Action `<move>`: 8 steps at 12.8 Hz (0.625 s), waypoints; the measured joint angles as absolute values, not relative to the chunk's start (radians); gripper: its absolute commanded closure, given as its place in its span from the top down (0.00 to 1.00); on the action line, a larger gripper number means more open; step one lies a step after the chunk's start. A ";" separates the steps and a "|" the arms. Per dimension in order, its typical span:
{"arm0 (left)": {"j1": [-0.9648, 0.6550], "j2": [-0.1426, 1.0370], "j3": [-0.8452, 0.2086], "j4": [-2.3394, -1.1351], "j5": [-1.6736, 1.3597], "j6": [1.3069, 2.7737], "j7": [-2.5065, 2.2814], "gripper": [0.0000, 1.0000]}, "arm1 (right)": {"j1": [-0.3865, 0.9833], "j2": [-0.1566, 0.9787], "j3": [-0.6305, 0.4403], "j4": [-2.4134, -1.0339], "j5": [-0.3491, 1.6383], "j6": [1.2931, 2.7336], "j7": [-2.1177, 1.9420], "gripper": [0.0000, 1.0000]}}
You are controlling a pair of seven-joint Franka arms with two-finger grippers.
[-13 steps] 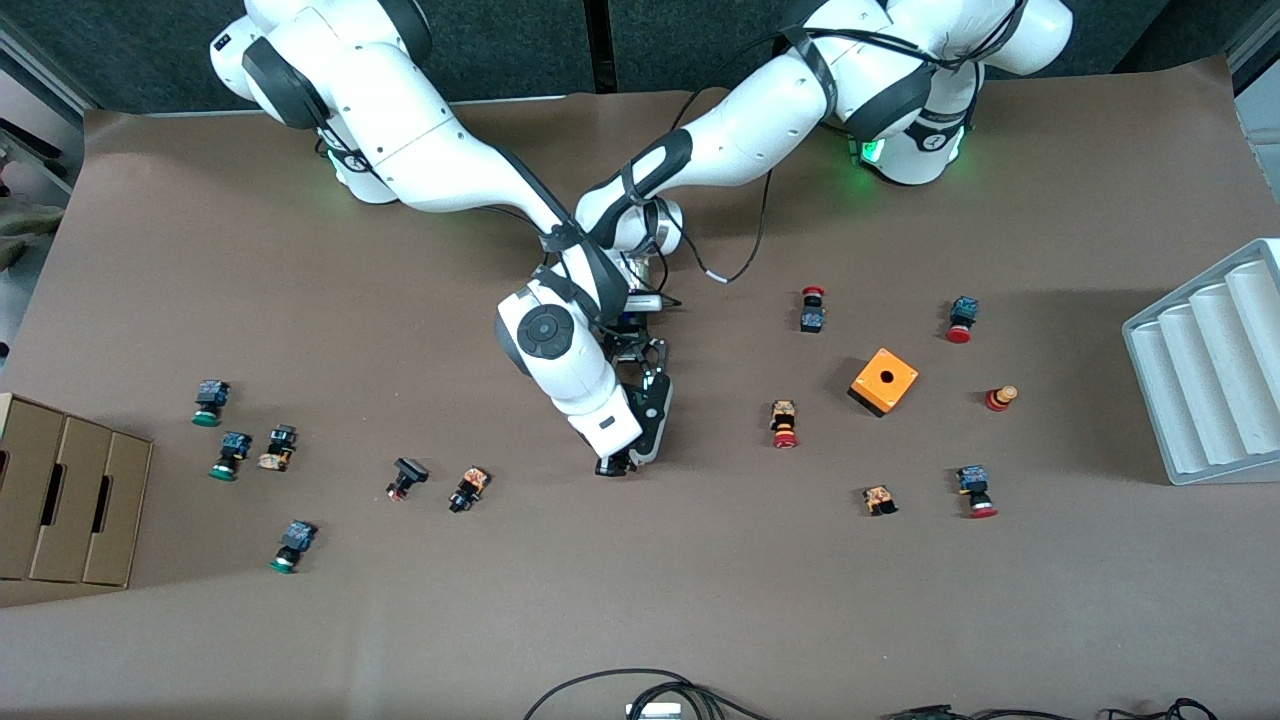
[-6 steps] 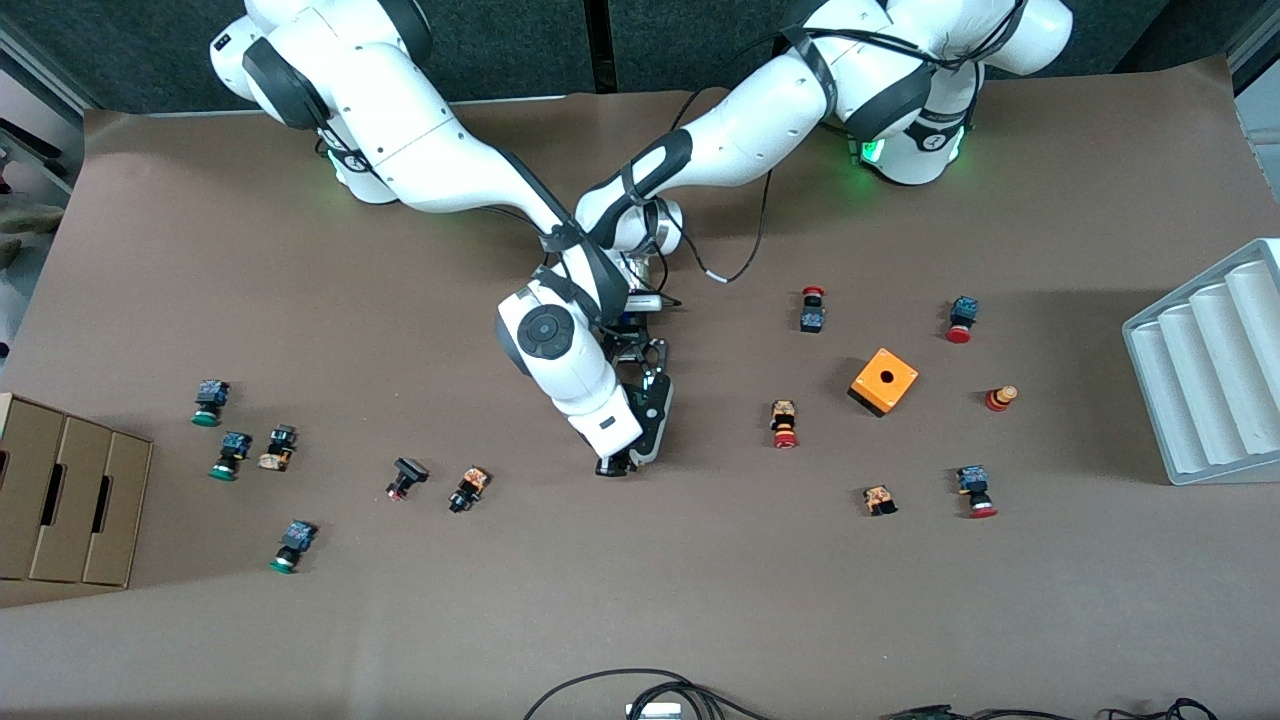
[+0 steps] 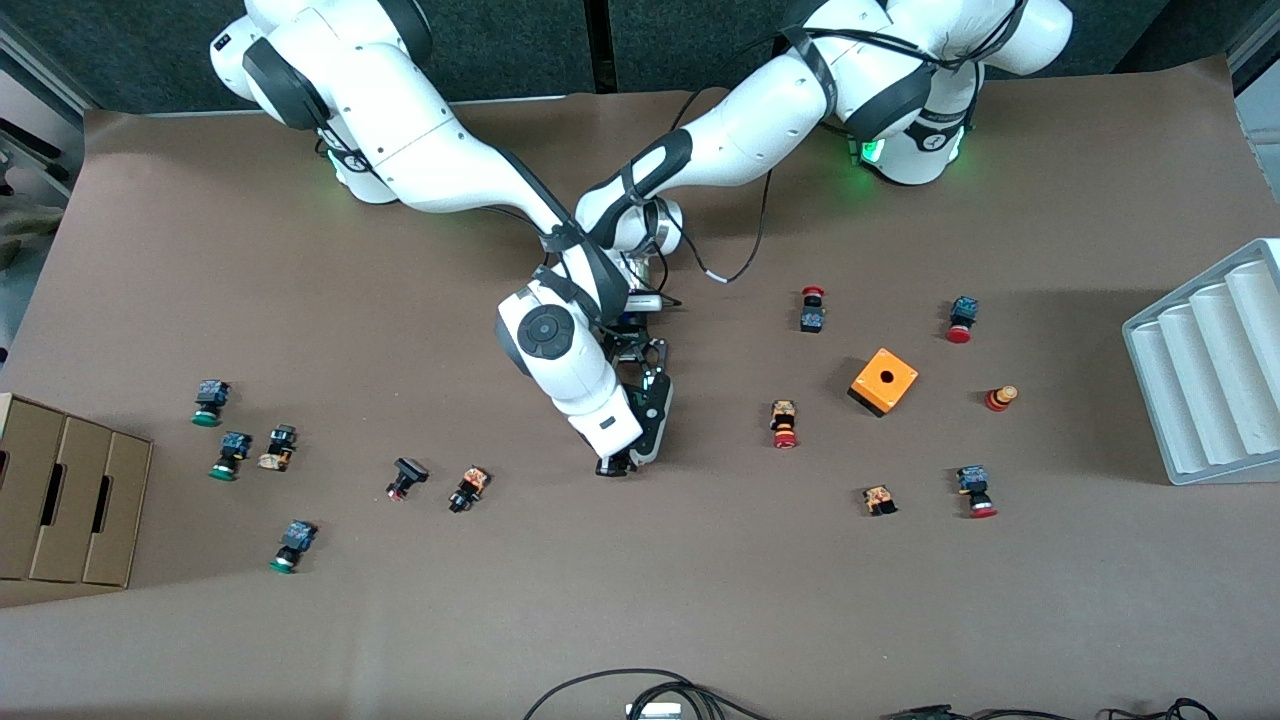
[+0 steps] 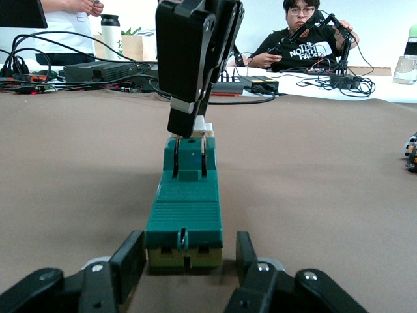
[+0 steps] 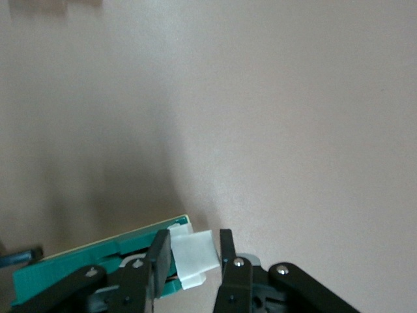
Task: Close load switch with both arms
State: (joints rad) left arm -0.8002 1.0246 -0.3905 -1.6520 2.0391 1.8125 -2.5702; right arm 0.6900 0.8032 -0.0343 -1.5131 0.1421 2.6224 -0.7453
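Observation:
The load switch (image 4: 186, 208), a narrow green block, lies on the brown table; it also shows in the right wrist view (image 5: 78, 261). In the front view the arms hide it. My left gripper (image 4: 187, 251) is open, low at the table, one finger on each side of the switch's end with a small gap on one side only. In the front view it (image 3: 648, 400) sits under the crossed arms. My right gripper (image 5: 193, 244) comes down on the switch's other end, open around the white sliding piece (image 5: 192, 255), one finger against it. It also shows in the left wrist view (image 4: 189, 130) and the front view (image 3: 620, 463).
An orange box with a hole (image 3: 884, 381) and several push buttons (image 3: 784, 424) lie toward the left arm's end. More buttons (image 3: 468, 489) lie toward the right arm's end, by a cardboard box (image 3: 60, 500). A grey tray (image 3: 1205, 375) stands at the table edge.

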 measured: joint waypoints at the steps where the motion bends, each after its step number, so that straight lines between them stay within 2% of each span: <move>1: -0.800 1.025 -0.390 -1.652 2.039 1.812 -2.570 0.64 | 0.690 0.803 -0.034 -1.513 0.142 2.622 -0.745 0.37; 4: -0.800 1.025 -0.390 -1.652 2.039 1.812 -2.570 0.64 | 0.690 0.803 -0.034 -1.513 0.142 2.622 -0.745 0.37; 5: -0.800 1.025 -0.390 -1.652 2.039 1.812 -2.570 0.64 | 0.690 0.803 -0.034 -1.512 0.142 2.622 -0.745 0.40; 6: -0.800 1.025 -0.390 -1.652 2.039 1.812 -2.570 0.64 | 0.690 0.804 -0.034 -1.512 0.142 2.622 -0.745 0.54; 7: -0.800 1.025 -0.390 -1.652 2.039 1.812 -2.570 0.64 | 0.690 0.804 -0.035 -1.511 0.142 2.623 -0.745 0.77; 8: -0.801 1.025 -0.390 -1.652 2.039 1.812 -2.570 0.64 | 0.690 0.804 -0.035 -1.511 0.142 2.624 -0.744 0.82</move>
State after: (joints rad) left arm -0.8005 1.0247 -0.3903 -1.6518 2.0391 1.8123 -2.5704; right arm 0.6896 0.8042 -0.0352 -1.5109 0.1422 2.6237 -0.7436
